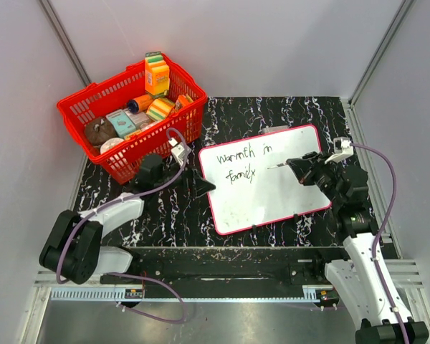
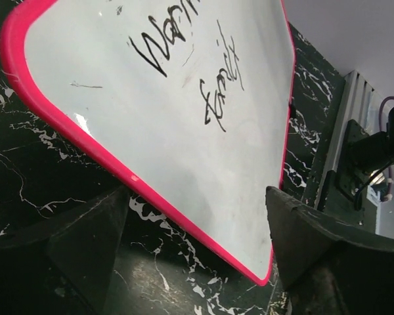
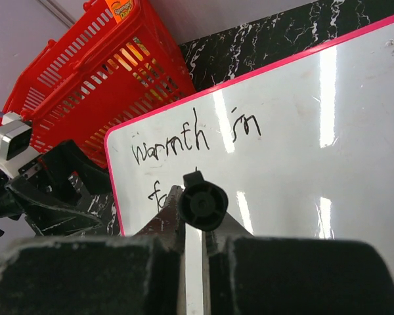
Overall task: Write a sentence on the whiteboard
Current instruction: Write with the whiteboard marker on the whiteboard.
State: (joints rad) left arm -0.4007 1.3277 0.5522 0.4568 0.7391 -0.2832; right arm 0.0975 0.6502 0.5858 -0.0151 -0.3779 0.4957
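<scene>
Reviewer: Progress on the sentence?
Me: Two lines are on the whiteboard [image 1: 272, 197]: "warmth in", then what reads as "family". I'd call the writing mostly done, maybe finished.
Reviewer: Where's the board?
Me: Flat on the black table [image 1: 165, 215], skewed, just right of the red basket [image 1: 79, 107].
Reviewer: Hands?
Me: My right hand [image 1: 304, 170] is clenched on the marker [image 1: 281, 165], with the tip just right of the last word. Can't tell if it touches the board. My left hand [image 1: 201, 183] is released, fingers spread wide at the board's left edge, gripping nothing.
Reviewer: What's left?
Me: My guess is a full stop or another word if the sentence runs on, then lifting the marker clear. Plenty of bare board below the text.
</scene>
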